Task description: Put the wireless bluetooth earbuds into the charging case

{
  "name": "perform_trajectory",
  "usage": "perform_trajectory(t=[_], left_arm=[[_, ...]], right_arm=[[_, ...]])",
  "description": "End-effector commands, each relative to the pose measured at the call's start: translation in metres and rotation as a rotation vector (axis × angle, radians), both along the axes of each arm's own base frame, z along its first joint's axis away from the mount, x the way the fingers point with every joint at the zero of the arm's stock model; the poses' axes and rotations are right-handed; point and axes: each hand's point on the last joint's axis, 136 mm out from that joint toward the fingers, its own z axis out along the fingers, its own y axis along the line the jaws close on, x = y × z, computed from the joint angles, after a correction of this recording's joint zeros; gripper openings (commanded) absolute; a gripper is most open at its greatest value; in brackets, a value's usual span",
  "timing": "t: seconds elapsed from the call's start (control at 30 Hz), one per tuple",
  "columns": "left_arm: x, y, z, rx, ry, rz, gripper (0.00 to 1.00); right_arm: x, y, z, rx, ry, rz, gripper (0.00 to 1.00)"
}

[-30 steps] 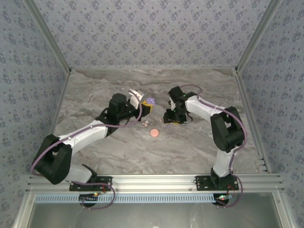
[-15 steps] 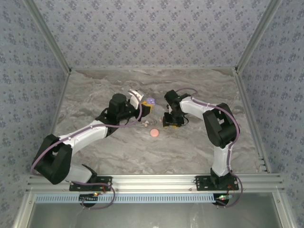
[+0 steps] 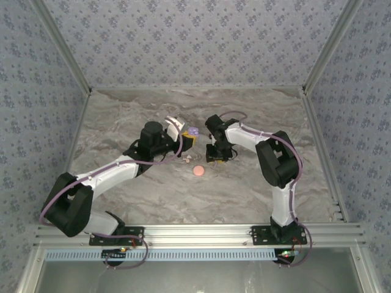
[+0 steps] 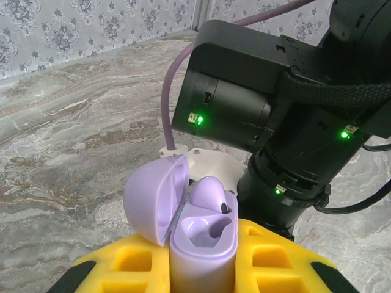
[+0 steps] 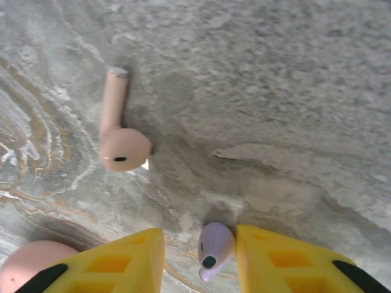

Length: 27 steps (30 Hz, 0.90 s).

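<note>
Left tool [image 4: 201,268] grips the open lilac charging case [image 4: 204,241], 1 seated lilac earbud [image 4: 208,192] inside. Right tool [image 5: 200,235] is open, straddling 1 loose lilac earbud [image 5: 215,247] on the table [image 5: 275,91]. A pink earbud [image 5: 119,134] lies nearby.

Light's bright, even and diffuse, coming from overhead. Top view: I get only soft, short shadows on the table [image 3: 122,116], and small parts barely resolve. Left wrist: lilac case [image 4: 201,238] is sharp with a mild sheen, back wall [image 4: 91,24] goes soft, green LEDs [image 4: 194,118] bloom a bit. Right wrist: pink earbud [image 5: 119,137] is crisp with a faint shadow beside it; bottom edge slightly soft.
</note>
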Motion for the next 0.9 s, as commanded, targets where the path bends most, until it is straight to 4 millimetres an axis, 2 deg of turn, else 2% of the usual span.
perform_trajectory(t=[0.0,0.33,0.6,0.87], left_arm=[[-0.001,0.003,0.019,-0.023,-0.054,0.004,0.14],[-0.001,0.003,0.02,-0.024,-0.055,0.007,0.14],[-0.001,0.004,0.018,-0.017,-0.052,0.011,0.14],[-0.001,0.005,0.017,-0.011,-0.05,0.015,0.14]], right_arm=[[0.0,0.012,-0.003,-0.012,-0.012,0.069,0.35],[-0.002,0.009,-0.011,-0.106,-0.017,0.114,0.32],[-0.001,-0.001,-0.017,-0.159,-0.022,0.104,0.23],[0.008,-0.02,-0.004,-0.159,-0.046,0.174,0.19]])
